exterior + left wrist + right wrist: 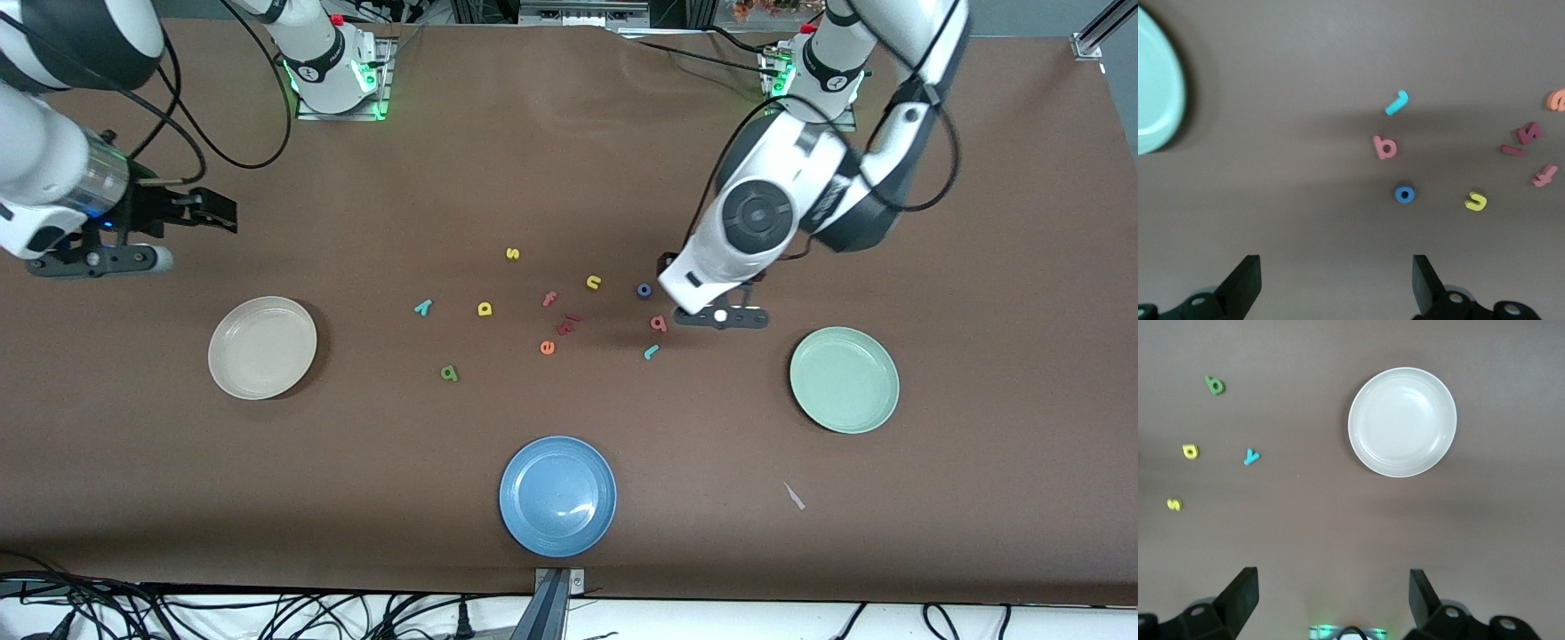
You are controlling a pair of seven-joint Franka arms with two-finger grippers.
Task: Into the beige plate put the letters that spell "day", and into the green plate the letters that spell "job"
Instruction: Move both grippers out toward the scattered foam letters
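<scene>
The left gripper (1331,287) is hovering above the brown table (978,267) close to the blue o (644,291) and the salmon b (658,323), with its fingers spread wide and nothing between them. The right gripper (1328,603) is waiting over bare table at the right arm's end, near the beige plate (262,348), likewise spread wide and carrying nothing. All six task letters are lying flat on the table, none in a plate. The teal j (652,352) is lying nearest the front camera of its group, its long axis slanting, straight end toward the green plate (844,380). The salmon b is sitting between the j and the o. The teal y (423,308) is lying closest to the beige plate, its stem pointing away from that plate's end of the table. The yellow a (484,308) is sitting just beside it toward the table's middle. The green d (449,373) is lying nearer the front camera than both. The yellow s (512,253), yellow n (594,282), salmon f (549,299) and orange e (547,348) are scattered among them. The blue plate (557,495) is sitting nearest the front camera.
</scene>
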